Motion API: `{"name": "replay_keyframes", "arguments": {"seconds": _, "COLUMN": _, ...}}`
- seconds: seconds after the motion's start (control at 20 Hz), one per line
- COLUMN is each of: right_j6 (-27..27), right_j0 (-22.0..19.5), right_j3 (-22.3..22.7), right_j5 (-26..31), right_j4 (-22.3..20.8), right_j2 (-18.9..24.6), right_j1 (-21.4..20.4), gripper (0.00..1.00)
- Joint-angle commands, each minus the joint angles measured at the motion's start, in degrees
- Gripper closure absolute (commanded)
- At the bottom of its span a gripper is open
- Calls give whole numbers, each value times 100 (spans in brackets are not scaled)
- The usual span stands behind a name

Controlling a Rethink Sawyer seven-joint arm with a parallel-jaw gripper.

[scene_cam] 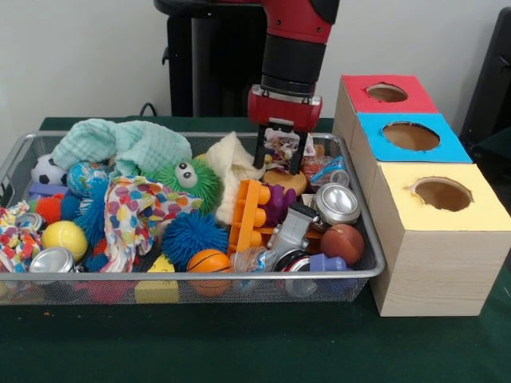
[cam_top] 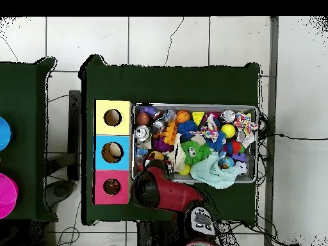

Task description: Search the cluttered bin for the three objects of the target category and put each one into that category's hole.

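My gripper [scene_cam: 279,156] hangs over the back right part of the wire bin [scene_cam: 363,239]. It is open around a crumpled printed wrapper [scene_cam: 281,146], which sits between the two black fingers just above the clutter. Right of the bin stand three boxes with round holes in their tops: red [scene_cam: 386,92] farthest, blue [scene_cam: 410,136] in the middle, yellow [scene_cam: 441,193] nearest. In the overhead view the red arm [cam_top: 160,189] covers the gripper at the bin's lower left corner, beside the blue box [cam_top: 113,152] and the red box [cam_top: 112,186].
The bin is full: silver cans [scene_cam: 337,202], an orange block toy [scene_cam: 249,214], a green furry toy [scene_cam: 188,177], a blue spiky ball [scene_cam: 190,233], a small basketball [scene_cam: 209,261], a brown ball [scene_cam: 343,242], a mint cloth [scene_cam: 120,144].
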Motion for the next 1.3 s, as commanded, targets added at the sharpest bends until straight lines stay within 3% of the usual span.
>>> {"name": "replay_keyframes", "arguments": {"seconds": 0.05, "right_j6": 1214, "right_j0": -452, "right_j3": 51, "right_j5": 522, "right_j4": 152, "right_j2": 1051, "right_j1": 591, "gripper": 0}}
{"name": "replay_keyframes", "arguments": {"seconds": 0.3, "right_j6": 1608, "right_j0": -669, "right_j3": 652, "right_j5": 771, "right_j4": 430, "right_j2": 1340, "right_j1": -101, "gripper": 0}}
{"name": "replay_keyframes", "arguments": {"seconds": 0.6, "right_j6": 1920, "right_j0": -1120, "right_j3": 1350, "right_j5": -229, "right_j4": 61, "right_j2": 1680, "right_j1": -990, "gripper": 0}}
{"name": "replay_keyframes", "arguments": {"seconds": 0.75, "right_j6": 1959, "right_j0": -1266, "right_j3": 1541, "right_j5": -398, "right_j4": 40, "right_j2": 1788, "right_j1": -1273, "gripper": 0}}
{"name": "replay_keyframes", "arguments": {"seconds": 1.0, "right_j6": 1834, "right_j0": -1418, "right_j3": 1603, "right_j5": -479, "right_j4": 48, "right_j2": 1952, "right_j1": -1338, "gripper": 0}}
{"name": "replay_keyframes", "arguments": {"seconds": 1.3, "right_j6": 1641, "right_j0": -1451, "right_j3": 1326, "right_j5": -1034, "right_j4": -146, "right_j2": 1940, "right_j1": -562, "gripper": 0}}
